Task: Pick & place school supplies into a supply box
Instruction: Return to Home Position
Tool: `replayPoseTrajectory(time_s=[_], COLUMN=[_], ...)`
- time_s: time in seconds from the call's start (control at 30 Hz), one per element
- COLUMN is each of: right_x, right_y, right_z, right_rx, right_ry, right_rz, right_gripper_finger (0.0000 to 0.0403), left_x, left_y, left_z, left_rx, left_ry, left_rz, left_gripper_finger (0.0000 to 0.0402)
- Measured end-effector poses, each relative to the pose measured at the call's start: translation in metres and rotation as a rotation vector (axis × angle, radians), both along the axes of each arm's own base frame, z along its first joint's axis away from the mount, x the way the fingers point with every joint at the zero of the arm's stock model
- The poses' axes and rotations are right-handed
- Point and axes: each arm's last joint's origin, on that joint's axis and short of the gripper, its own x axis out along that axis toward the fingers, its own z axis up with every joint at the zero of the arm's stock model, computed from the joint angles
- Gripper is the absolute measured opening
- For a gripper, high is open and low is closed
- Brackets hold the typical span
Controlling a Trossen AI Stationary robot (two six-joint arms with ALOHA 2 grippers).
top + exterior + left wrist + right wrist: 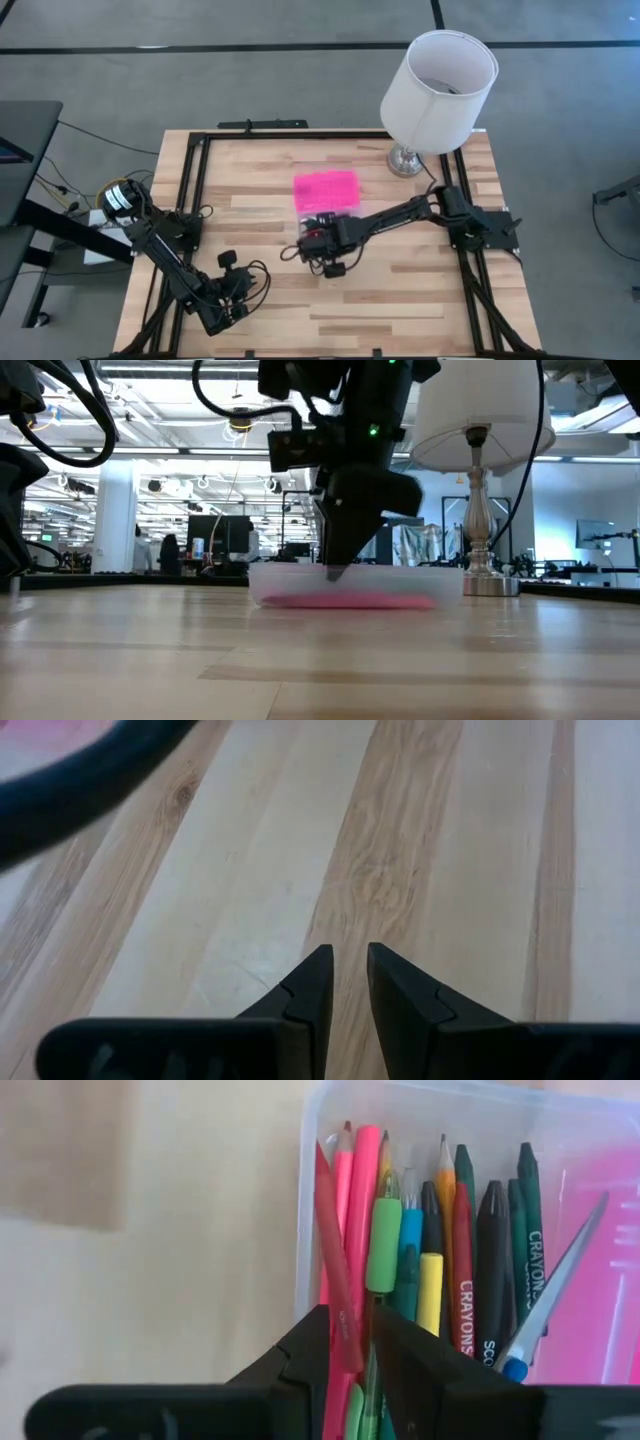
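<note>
Right pincer (350,1312), part open, is down at the rim of the clear plastic supply box (310,1140). Slim pens (383,1240), crayons (492,1250) and steel-bladed scissors (560,1270) lie below it. Left pincer (349,952), likewise part open, faces the grainy wooden tabletop (450,840).

Two black jointed robot arms with wedge-shaped fingers.
The left arm (175,265) and right arm (400,215) carry loose loops of black cable; a small green light (372,430) glows on the housing above the right gripper (350,1315). The left gripper (347,952) has matte black wedge fingers (300,1005) with a stepped notch, as has the right.
</note>
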Motion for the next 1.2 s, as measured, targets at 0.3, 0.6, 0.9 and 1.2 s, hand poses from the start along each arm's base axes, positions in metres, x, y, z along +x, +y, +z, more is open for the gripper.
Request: replayPoseTrajectory(time_s=[0.3,0.6,0.9,1.2], right_x=[-0.01,-0.029,-0.047,-0.061], right_y=[0.05,0.1,0.135,0.15], right_z=[-0.001,0.0,0.0,0.015], right_rx=[0.033,0.038,0.023,-0.231], right_ry=[-0.024,-0.042,-0.077,-0.251], right_rz=[0.133,0.228,0.258,0.166], right_gripper_finger=[0.0075,0.0075,0.0075,0.0075], left_x=[0.0,0.009,0.028,0.044], left_y=[0.003,0.013,0.033,0.057], left_z=[0.001,0.001,0.002,0.001], left_rx=[0.05,0.091,0.187,0.298], left_ry=[-0.025,-0.033,-0.046,-0.021], left_rz=[0.007,0.053,0.105,0.141], left_gripper_finger=[0.0061,0.0061,0.0061,0.0061])
